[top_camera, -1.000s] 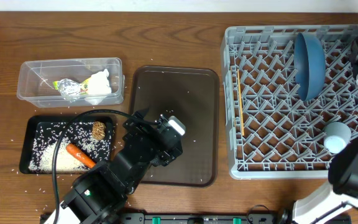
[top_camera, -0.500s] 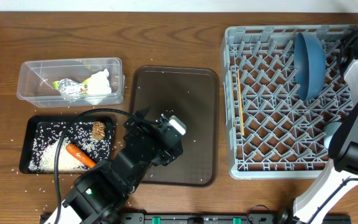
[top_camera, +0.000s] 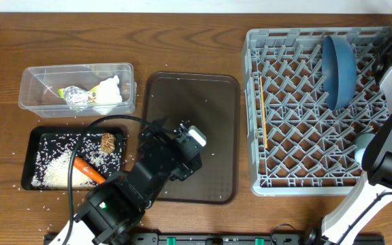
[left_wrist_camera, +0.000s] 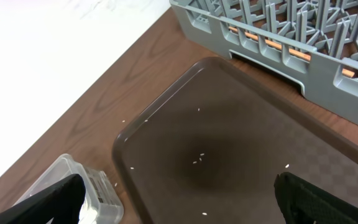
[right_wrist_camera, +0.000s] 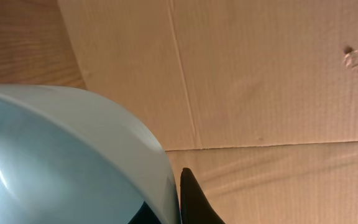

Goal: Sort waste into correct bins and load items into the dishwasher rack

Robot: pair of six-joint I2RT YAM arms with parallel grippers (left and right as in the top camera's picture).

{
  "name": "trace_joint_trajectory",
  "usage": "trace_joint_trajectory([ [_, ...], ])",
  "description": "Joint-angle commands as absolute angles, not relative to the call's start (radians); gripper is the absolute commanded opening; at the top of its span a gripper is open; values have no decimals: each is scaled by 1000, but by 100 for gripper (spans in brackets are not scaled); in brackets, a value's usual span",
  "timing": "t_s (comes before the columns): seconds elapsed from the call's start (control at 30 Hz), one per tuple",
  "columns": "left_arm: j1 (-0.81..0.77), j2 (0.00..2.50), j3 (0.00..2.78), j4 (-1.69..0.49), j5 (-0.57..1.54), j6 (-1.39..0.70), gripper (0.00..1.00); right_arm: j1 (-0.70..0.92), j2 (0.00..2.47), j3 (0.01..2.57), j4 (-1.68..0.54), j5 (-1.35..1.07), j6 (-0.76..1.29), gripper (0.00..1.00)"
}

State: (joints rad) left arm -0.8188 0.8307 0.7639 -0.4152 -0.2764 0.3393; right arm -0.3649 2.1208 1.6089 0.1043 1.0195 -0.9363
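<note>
My left gripper (top_camera: 190,139) (left_wrist_camera: 179,208) hangs open over the brown serving tray (top_camera: 203,92), with nothing between its fingers. My right gripper (right_wrist_camera: 178,200) is shut on the rim of a light-blue bowl (right_wrist_camera: 61,155), at the far right by the grey dishwasher rack (top_camera: 256,109). A large blue bowl (top_camera: 339,64) stands on its side in the rack. A small light-blue cup (top_camera: 363,143) sits there too, half hidden by the right arm. The black tray bin (top_camera: 33,136) holds a carrot (top_camera: 87,170), rice (top_camera: 52,169) and a brown lump (top_camera: 107,141). The clear box bin (top_camera: 31,76) holds a wrapper (top_camera: 73,96) and tissue (top_camera: 109,92).
Stray rice grains lie on the brown tray (left_wrist_camera: 229,143) and on the wooden table round the black bin. The rack's near wall (left_wrist_camera: 272,50) rises just beyond the tray. Brown cardboard (right_wrist_camera: 260,74) stands behind the held bowl.
The right arm has swung toward the rack's far right corner and now covers part of the light-blue cup. The left arm has hardly moved.
</note>
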Motion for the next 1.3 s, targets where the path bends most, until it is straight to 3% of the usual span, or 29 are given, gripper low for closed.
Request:
trace_joint_trajectory([
  [0.0, -814, 842, 783, -414, -290, 327, 98, -370, 2128, 1621, 106, 1020, -942, 1],
  [1.27, -814, 1008, 782, -414, -290, 327, 98, -346, 2175, 1616, 49, 1030, -1003, 1],
])
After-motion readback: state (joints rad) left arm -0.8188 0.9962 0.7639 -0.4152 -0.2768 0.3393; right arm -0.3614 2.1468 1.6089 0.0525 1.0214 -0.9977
